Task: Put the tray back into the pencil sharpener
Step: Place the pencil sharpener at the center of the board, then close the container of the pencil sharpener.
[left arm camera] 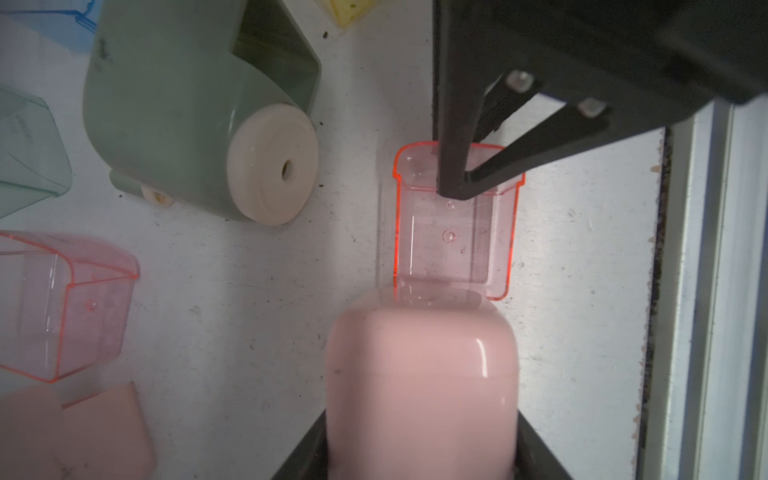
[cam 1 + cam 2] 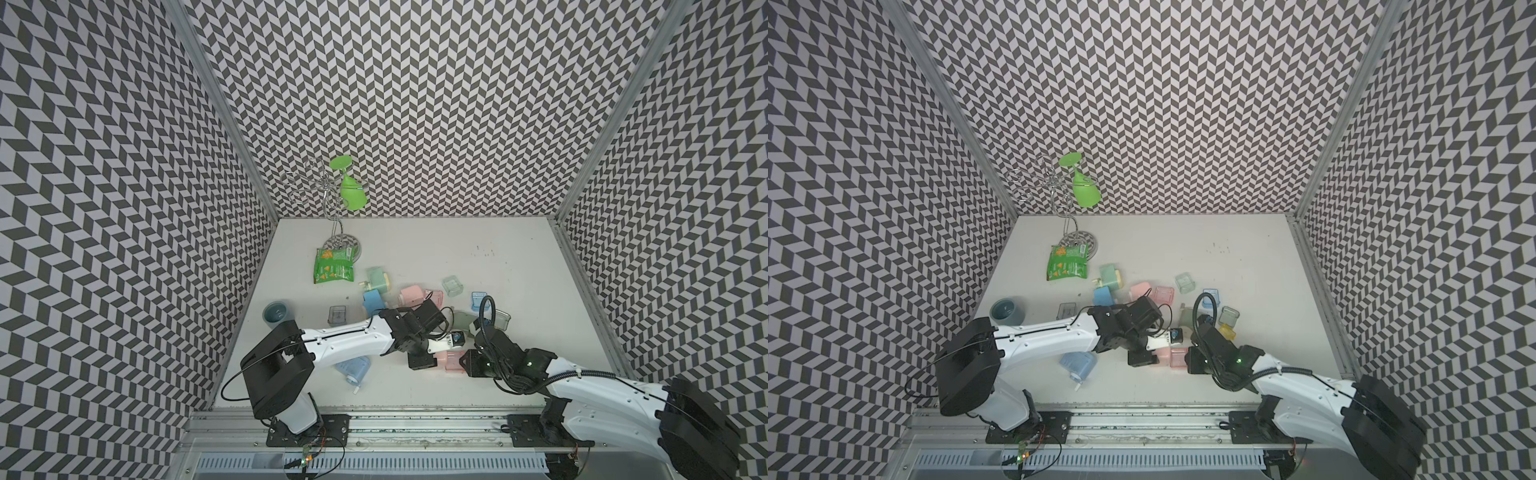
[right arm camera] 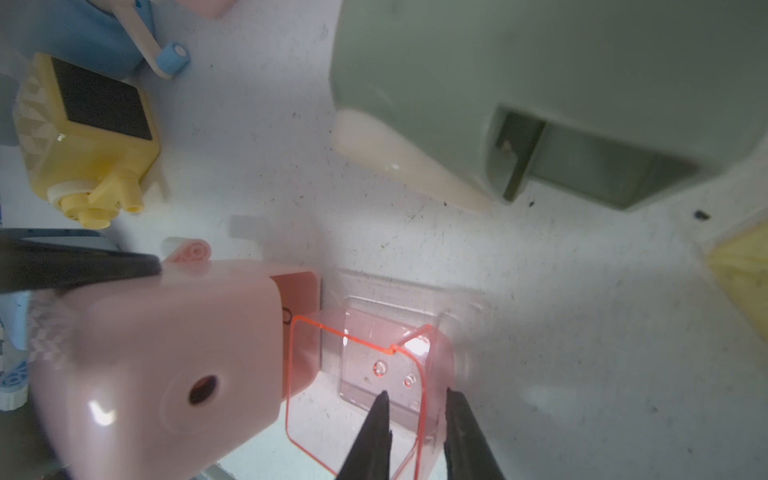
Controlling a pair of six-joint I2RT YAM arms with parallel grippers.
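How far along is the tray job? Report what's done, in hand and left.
Done: the left gripper holds the pink sharpener, and the right gripper is open astride the wall of the pink tray. In hand: the tray's end meets the sharpener's slot, seemingly just entering. Left: most of the tray is outside, so push it fully home, then release.

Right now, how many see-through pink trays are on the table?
2. One pink tray lies at the mouth of the pink sharpener in the left gripper, the right gripper astride its wall; the other tray sits farther back beside a second pink sharpener. Arms may hide more.
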